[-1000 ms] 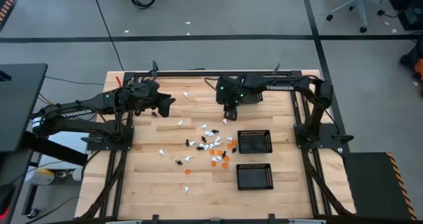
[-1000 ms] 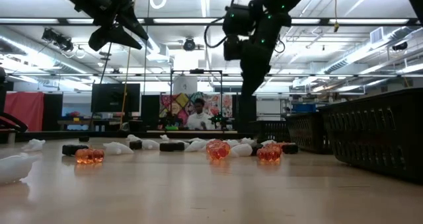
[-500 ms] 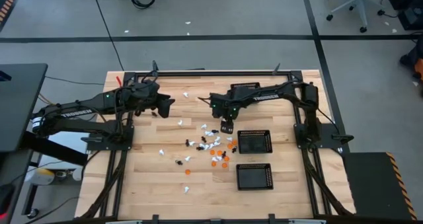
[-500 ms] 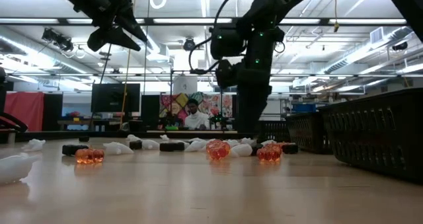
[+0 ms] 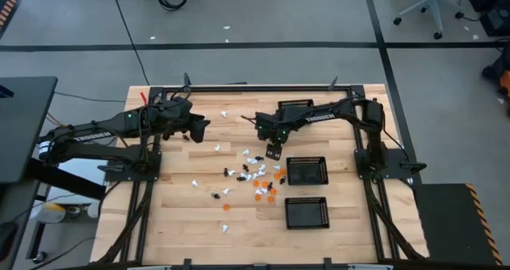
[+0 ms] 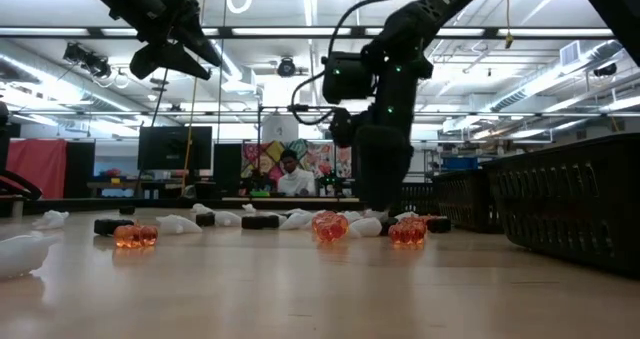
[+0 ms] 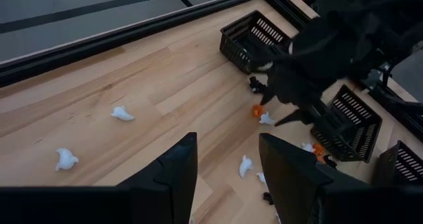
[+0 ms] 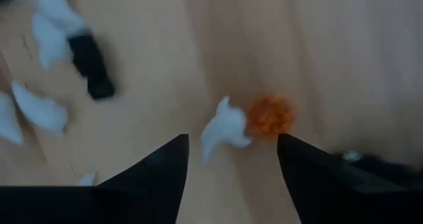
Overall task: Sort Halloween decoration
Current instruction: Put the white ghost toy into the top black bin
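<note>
The Halloween decoration lies scattered on the wooden table [image 5: 183, 214]: tiny white, orange and black figures in a loose pile [image 5: 255, 177]. My right gripper [image 5: 273, 152] hangs low over the pile's far edge, pointing down and open. In the right wrist view a white figure [image 8: 223, 129] and an orange one [image 8: 269, 116] lie side by side on the wood just ahead of its fingers [image 8: 231, 184], untouched. A black figure [image 8: 91, 65] lies farther off. My left gripper [image 5: 205, 127] waits raised at the far left, open [image 7: 228, 178], with nothing between its fingers.
Two black mesh trays [image 5: 307, 171] [image 5: 307, 212] stand right of the pile, and a third [image 5: 295, 107] at the far edge. Stray white figures [image 5: 225, 113] [image 5: 217, 148] lie toward the left arm. A person shows in the room beyond the table [image 6: 290, 174].
My right gripper has come down from well above the table to just over the pile's far edge, shifting a little toward the near edge and rolling slightly. The figures have not moved.
</note>
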Robot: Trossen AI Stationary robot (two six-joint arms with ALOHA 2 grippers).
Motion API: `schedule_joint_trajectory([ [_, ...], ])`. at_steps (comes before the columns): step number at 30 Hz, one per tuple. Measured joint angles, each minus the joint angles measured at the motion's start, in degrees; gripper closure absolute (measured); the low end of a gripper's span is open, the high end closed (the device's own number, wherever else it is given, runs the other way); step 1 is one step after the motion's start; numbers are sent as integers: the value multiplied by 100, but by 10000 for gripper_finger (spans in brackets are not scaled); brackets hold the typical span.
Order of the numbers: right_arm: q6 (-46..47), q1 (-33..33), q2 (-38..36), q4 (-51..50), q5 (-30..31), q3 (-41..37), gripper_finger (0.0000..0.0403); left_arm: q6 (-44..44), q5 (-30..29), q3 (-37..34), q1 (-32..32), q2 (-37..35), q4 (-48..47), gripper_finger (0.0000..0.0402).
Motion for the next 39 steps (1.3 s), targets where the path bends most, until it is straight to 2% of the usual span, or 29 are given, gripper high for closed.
schedule_joint_trajectory([
  [4, 98, 94, -22, 386, 27, -279, 174, 0, 0, 0, 0, -1, -16, 230],
  [14, 9, 103, -24, 695, 75, -345, 198, -2, 0, 0, 0, 0, -35, 230],
  [19, 1, 105, -34, 840, 95, -449, 229, -2, 0, 0, 0, 0, -35, 230],
  [31, -178, 131, -46, 922, -42, -493, 333, -2, 2, 0, 0, 0, -39, 230],
  [39, -271, 131, -333, 765, -98, -519, 345, -2, 2, 0, 0, 0, -42, 230],
])
